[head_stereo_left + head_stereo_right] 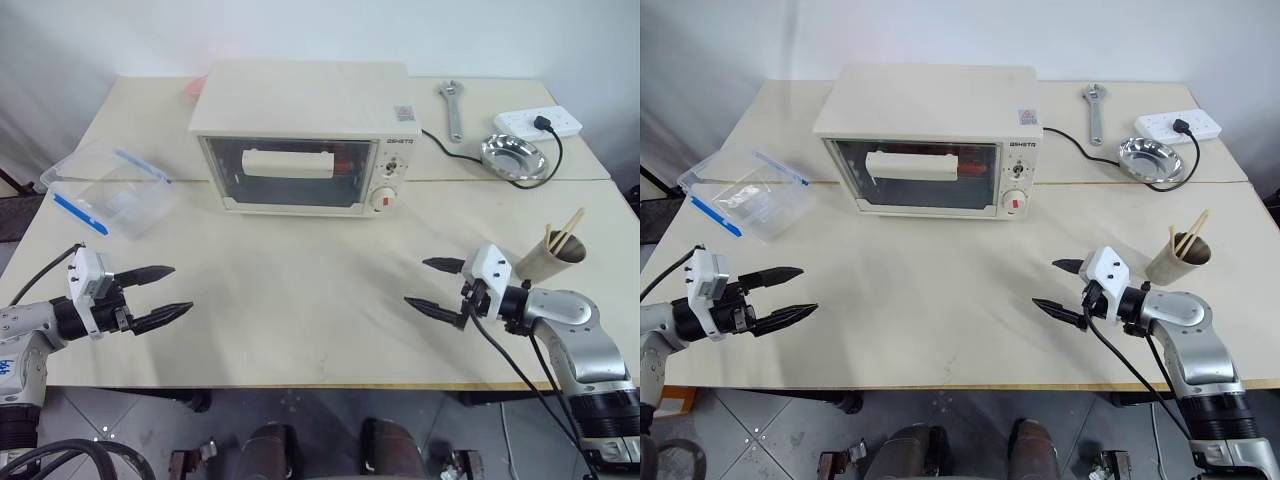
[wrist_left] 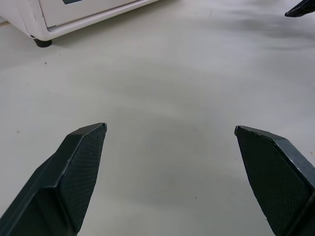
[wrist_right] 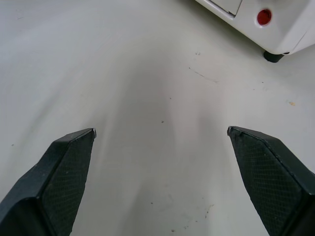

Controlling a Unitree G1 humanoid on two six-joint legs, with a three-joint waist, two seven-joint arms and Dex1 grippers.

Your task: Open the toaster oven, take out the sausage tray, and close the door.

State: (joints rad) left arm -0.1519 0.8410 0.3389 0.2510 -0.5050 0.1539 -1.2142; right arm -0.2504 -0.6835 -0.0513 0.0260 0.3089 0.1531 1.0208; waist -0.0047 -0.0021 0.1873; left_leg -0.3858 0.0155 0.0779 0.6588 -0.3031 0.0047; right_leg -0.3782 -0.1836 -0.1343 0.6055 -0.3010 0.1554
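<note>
The cream-white toaster oven (image 1: 305,135) stands at the middle back of the table. Its glass door (image 1: 290,172) is closed, with the bar handle (image 1: 288,163) across the window. Something red shows dimly behind the glass; the sausage tray is hidden inside. My left gripper (image 1: 172,292) hovers open over the table's front left, pointing toward the middle. My right gripper (image 1: 428,286) hovers open at the front right, pointing toward the left one. Both are empty and well short of the oven. The oven's lower corner (image 2: 44,29) shows in the left wrist view, and its red-marked knob (image 3: 264,16) in the right wrist view.
A clear plastic box with blue clips (image 1: 105,190) lies left of the oven. Right of it are a wrench (image 1: 453,108), a white power strip (image 1: 538,122), a round steel dish (image 1: 513,156) and the black cord. A paper cup with chopsticks (image 1: 553,255) stands close behind my right gripper.
</note>
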